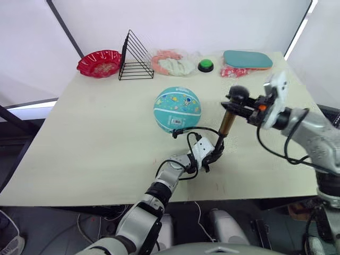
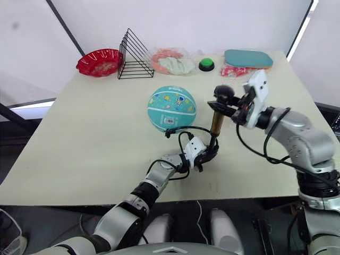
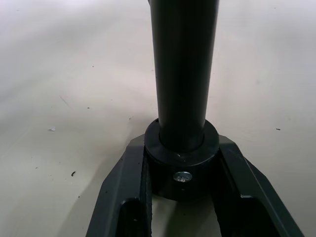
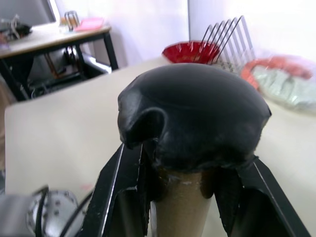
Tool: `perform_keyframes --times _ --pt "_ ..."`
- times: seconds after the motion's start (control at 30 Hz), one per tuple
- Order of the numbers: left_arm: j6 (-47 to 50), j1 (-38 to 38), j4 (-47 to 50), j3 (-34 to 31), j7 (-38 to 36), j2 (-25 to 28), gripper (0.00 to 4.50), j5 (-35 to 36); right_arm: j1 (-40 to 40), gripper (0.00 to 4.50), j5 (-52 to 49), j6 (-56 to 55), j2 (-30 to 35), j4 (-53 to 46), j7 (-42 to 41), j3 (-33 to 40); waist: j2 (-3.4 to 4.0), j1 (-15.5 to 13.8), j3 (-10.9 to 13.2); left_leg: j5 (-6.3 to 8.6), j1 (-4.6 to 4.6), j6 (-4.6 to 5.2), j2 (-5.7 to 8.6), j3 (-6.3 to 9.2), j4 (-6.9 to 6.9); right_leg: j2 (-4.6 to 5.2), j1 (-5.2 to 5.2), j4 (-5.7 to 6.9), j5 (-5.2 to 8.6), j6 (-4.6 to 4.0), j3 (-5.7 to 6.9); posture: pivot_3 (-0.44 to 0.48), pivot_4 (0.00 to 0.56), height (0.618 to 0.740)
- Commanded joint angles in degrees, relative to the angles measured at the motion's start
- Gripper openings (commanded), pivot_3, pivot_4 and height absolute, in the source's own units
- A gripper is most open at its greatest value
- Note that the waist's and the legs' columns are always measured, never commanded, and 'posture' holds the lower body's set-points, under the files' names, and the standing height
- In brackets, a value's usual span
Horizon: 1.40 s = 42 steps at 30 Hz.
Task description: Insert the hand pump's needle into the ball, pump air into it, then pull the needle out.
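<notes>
Hand pump [image 1: 227, 125] standing upright on the pale tabletop [image 1: 95, 143], just to the right of the ball [image 1: 177, 109] and apart from it. Left pincer [image 1: 213, 154] clamped on the pump's black base; in the left wrist view its two fingers [image 3: 121, 197] press against either side of the round base collar, with the dark barrel rising between them. Right pincer [image 1: 237, 104] clamped just beneath the black handle [image 4: 192, 116] at the top of the pump; in the right wrist view its fingers [image 4: 118, 192] flank the gold barrel directly under the handle. Thin black hose [image 2: 187, 129] running in a loop from the lower part of the pump to the near side of the ball, ending beside the white barcode label [image 1: 175, 122]; the needle itself is too small to make out, so whether it is seated in the ball cannot be told. Ball resting on the tabletop near its centre. Along the far edge, from left to right: red bowl [image 1: 99, 63], black wire rack [image 1: 135, 57], bagged pink and white items [image 1: 171, 62], green button [image 1: 205, 65], teal pad [image 1: 247, 59].
</notes>
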State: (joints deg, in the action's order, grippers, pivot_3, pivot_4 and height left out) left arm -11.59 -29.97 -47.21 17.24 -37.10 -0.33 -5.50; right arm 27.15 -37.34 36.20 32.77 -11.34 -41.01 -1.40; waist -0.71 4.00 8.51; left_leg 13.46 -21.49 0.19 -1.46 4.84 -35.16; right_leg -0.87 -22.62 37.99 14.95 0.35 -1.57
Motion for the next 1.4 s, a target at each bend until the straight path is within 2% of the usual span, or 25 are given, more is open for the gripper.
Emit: perform_keyframes --times 0.03,0.2,0.4,0.57,0.67,0.73,0.8,0.97,1.07,1.27,1.4 --pt "2.3 2.5 -2.5 0.9 -0.8 0.4 1.06 -1.0 -4.7 1.12 9.8 -3.9 -2.5 10.9 -1.0 -8.7 -0.05 0.1 -0.1 0.00 0.06 0.00 -0.03 0.00 0.01 -0.03 0.03 0.00 0.00 0.00 0.00 0.000 0.150 0.740" --pt "2.6 2.6 -1.9 0.7 -0.8 0.4 1.06 -1.1 -6.1 1.12 15.7 -10.5 -5.7 19.1 -3.3 -12.4 -0.14 0.2 -0.2 0.02 0.77 0.00 -0.07 -0.02 0.14 -0.08 0.51 -0.03 0.08 -0.12 -0.03 0.000 0.150 0.740" --pt "2.8 2.6 -1.7 0.4 -0.9 0.6 1.06 -1.2 -1.5 1.12 13.0 -8.4 -5.2 14.5 -4.5 -7.8 -0.12 0.3 -0.1 0.02 0.79 0.00 -0.10 -0.02 0.17 -0.07 0.56 -0.02 0.16 -0.26 -0.02 0.000 0.150 0.740" --pt "2.6 2.5 -2.2 0.5 -1.0 0.4 1.06 -1.2 4.7 1.12 4.9 0.3 -0.6 3.5 -4.1 0.4 0.10 -0.1 0.4 0.00 0.68 -0.01 -0.03 -0.02 0.13 0.01 0.29 -0.01 0.13 -0.21 -0.02 0.000 0.150 0.740" --pt "2.4 2.4 -2.4 0.5 -1.1 0.4 1.06 -1.2 7.0 1.12 1.3 5.2 1.2 -0.2 -3.2 3.6 0.27 -0.3 0.5 -0.01 0.18 -0.02 0.06 -0.03 0.08 0.06 -0.08 -0.01 0.00 -0.01 -0.06 0.000 0.150 0.740" --pt "2.3 2.3 -2.7 0.5 -1.4 0.2 1.06 -1.2 11.6 1.12 -3.7 10.4 3.9 -2.9 -2.0 8.7 0.55 -0.5 0.8 -0.01 -0.14 -0.02 0.17 -0.03 0.07 0.18 -0.22 -0.01 0.00 0.00 -0.07 0.000 0.150 0.740" --pt "2.2 2.2 -2.9 0.5 -1.5 0.1 1.06 -1.2 14.3 1.11 -6.7 13.6 5.8 -3.8 -1.2 11.4 0.56 -0.6 1.0 -0.02 -0.35 -0.02 0.26 -0.06 -0.11 0.29 -0.53 0.03 -0.07 0.11 -0.08 0.000 0.150 0.740" --pt "2.0 2.0 -3.2 0.4 -1.6 0.0 1.06 -1.1 18.5 1.11 -11.9 19.6 8.1 -2.7 0.8 15.2 0.43 -0.7 1.1 -0.05 -0.40 -0.06 0.34 -0.06 -0.12 0.39 -0.56 0.02 -0.10 0.14 -0.07 0.000 0.150 0.740" --pt "1.9 1.9 -3.6 0.5 -1.6 -0.2 1.06 -1.2 16.7 1.11 -9.7 18.9 7.6 -2.1 1.4 12.7 0.40 -0.7 1.1 -0.05 -0.40 -0.06 0.37 -0.08 -0.12 0.42 -0.55 0.01 -0.10 0.14 -0.09 0.000 0.150 0.740" --pt "2.0 1.8 -3.5 0.6 -1.3 -0.1 1.06 -1.1 5.9 1.11 0.8 9.2 3.2 2.0 0.3 1.8 0.12 -0.4 0.7 -0.04 -0.28 -0.05 0.38 -0.17 -0.11 0.44 -0.33 -0.01 -0.09 0.16 -0.16 0.000 0.150 0.740" --pt "2.3 2.1 -3.0 0.3 -0.9 0.1 1.06 -1.0 1.9 1.11 3.1 5.3 -1.2 6.0 0.1 -0.9 -0.24 0.0 0.0 -0.04 -0.06 -0.05 0.26 -0.14 -0.02 0.35 0.01 -0.05 -0.07 0.13 -0.10 0.000 0.150 0.740"
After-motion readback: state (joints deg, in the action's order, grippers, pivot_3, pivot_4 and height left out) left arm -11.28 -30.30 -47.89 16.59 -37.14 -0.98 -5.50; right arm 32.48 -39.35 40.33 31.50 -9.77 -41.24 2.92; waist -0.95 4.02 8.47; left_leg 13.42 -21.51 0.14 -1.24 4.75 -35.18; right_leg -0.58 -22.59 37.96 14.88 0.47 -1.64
